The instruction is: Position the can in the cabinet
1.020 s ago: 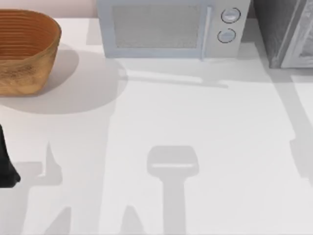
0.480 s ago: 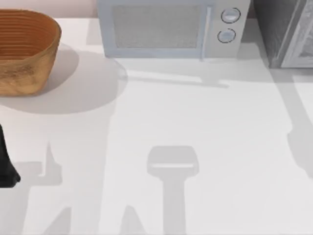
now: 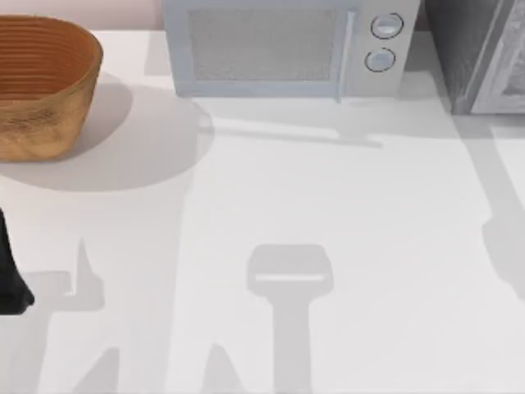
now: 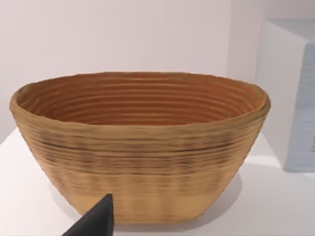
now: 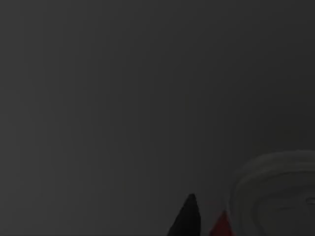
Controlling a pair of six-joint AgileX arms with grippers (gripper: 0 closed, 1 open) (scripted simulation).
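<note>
The cabinet (image 3: 480, 53), a large grey box with a dark textured face and a pale framed door panel, stands at the table's back right corner. The can is partly in view at the lower right of the right wrist view. My left gripper (image 3: 10, 283) is a black shape parked at the table's left edge, facing the basket; one of its black fingertips (image 4: 96, 220) shows in the left wrist view. The right wrist view is dark.
A light grey microwave (image 3: 283, 45) with two round knobs stands at the back centre, left of the cabinet. A woven brown basket (image 3: 41, 82) sits at the back left, and its rim (image 4: 138, 81) is close in the left wrist view. Arm shadows lie across the white table (image 3: 344, 205).
The arm shadow at the table's right edge has shifted slightly. The left arm, basket, microwave and cabinet have not moved.
</note>
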